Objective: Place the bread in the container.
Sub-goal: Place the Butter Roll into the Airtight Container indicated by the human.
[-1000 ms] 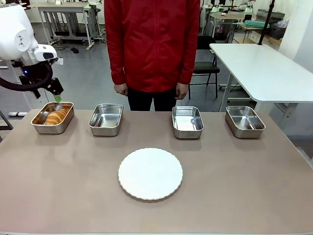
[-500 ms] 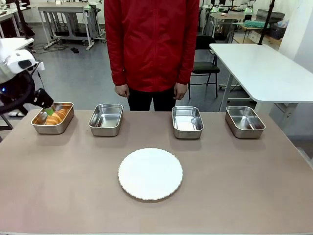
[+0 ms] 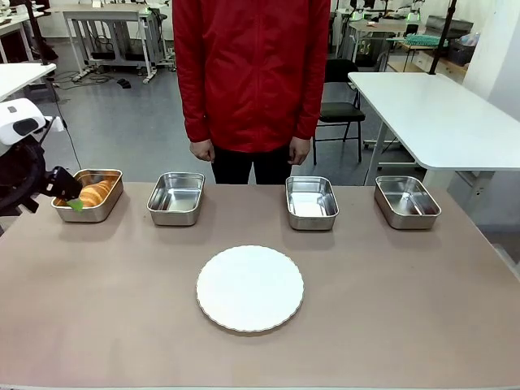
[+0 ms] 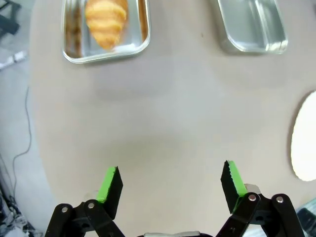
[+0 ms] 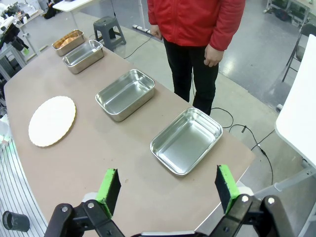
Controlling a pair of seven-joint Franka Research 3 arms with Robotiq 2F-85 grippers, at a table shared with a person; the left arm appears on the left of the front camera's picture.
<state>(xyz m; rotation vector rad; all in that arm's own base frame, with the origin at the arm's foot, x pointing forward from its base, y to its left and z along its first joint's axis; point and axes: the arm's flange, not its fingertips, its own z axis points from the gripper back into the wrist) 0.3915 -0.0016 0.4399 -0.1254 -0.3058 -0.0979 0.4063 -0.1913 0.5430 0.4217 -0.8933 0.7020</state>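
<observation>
The bread, a golden-brown croissant (image 3: 95, 193), lies inside the far-left steel container (image 3: 84, 214). In the left wrist view the croissant (image 4: 106, 20) and that container (image 4: 106, 54) sit at the top, well ahead of my open, empty left gripper (image 4: 171, 182). From the front, my left gripper (image 3: 71, 199) hangs at the table's left edge, just left of the container, one green pad showing. My right gripper (image 5: 168, 183) is open and empty, high above the table's right end. The croissant (image 5: 68, 38) appears far off there in its container (image 5: 69, 47).
Three empty steel pans (image 3: 176, 197) (image 3: 311, 202) (image 3: 406, 201) stand in the same row. A round white plate (image 3: 249, 288) lies mid-table, nearer me. A person in a red top (image 3: 252, 73) stands at the far side with hands hanging down.
My left arm has drawn back from above the far-left container, moving left toward the table edge. The croissant stays in the container.
</observation>
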